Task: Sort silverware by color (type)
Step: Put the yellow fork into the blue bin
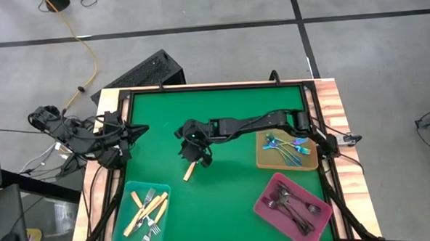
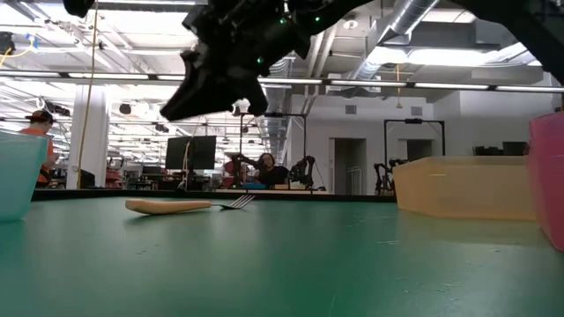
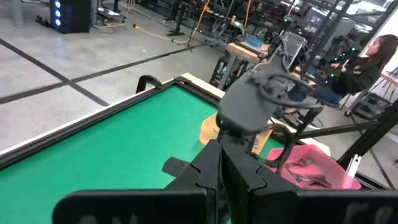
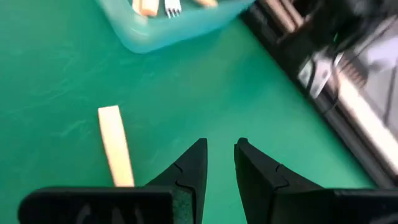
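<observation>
Cream-handled fork (image 1: 189,170) lies flat on the green counter (image 1: 222,120), mid-table, just beside the right gripper (image 1: 200,159), whose jaws hang narrowly parted, holding nothing. Teal tray (image 1: 126,211) w/ more cream forks sits nearer. Left gripper (image 1: 123,139), jaws closed, waits at counter's left edge.

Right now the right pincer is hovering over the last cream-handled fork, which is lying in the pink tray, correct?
Not quite. The right pincer hovers over that cream-handled fork, but the fork lies on the green table, outside every tray, as the high view shows. The pink tray holds dark forks.
</observation>
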Robot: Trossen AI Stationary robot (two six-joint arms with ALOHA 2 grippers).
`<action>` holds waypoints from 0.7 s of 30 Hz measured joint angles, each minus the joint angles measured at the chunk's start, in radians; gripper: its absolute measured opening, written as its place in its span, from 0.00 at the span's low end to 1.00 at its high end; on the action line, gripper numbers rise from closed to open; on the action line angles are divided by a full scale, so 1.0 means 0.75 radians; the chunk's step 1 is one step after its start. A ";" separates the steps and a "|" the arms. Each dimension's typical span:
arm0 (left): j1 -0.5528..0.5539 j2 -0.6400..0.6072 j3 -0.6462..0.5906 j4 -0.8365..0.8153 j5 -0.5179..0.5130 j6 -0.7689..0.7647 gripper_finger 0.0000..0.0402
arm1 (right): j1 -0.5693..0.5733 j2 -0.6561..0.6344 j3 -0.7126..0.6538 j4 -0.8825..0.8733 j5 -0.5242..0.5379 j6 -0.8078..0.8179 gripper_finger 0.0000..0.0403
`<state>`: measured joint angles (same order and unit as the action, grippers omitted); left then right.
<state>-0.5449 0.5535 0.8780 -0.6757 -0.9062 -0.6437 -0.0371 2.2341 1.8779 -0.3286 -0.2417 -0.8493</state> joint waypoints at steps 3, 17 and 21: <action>0.000 0.004 0.000 0.004 -0.006 0.006 0.00 | 0.003 -0.003 0.004 0.032 -0.005 -0.084 0.26; 0.000 0.004 0.000 -0.001 -0.030 0.015 0.00 | -0.016 -0.003 0.009 -0.019 -0.029 -0.093 0.62; 0.000 0.004 0.000 -0.001 -0.030 0.015 0.00 | -0.034 -0.003 0.009 -0.021 -0.118 -0.147 0.68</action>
<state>-0.5449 0.5564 0.8780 -0.6764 -0.9283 -0.6327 -0.0624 2.2318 1.8843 -0.3440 -0.3303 -0.9596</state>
